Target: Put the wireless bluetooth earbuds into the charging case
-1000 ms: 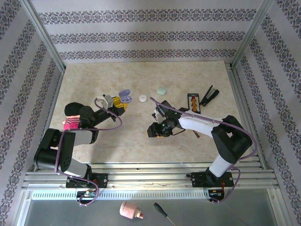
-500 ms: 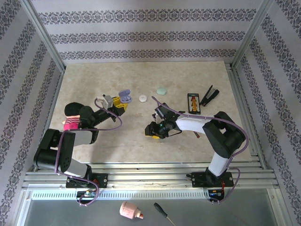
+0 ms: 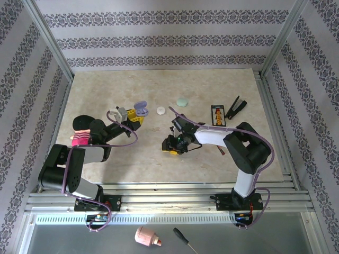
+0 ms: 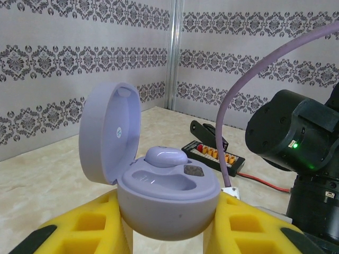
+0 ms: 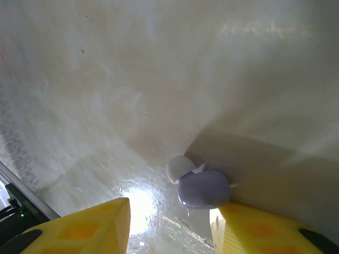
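Earbud (image 5: 204, 189), lilac, lies on the table (image 5: 106, 79) between the right pincer's (image 5: 168, 214) parted jaws — just beside one of them.

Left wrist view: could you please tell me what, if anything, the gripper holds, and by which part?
The left gripper holds the lilac charging case, lid open, clamped by the two sides of its lower shell between the yellow fingers.
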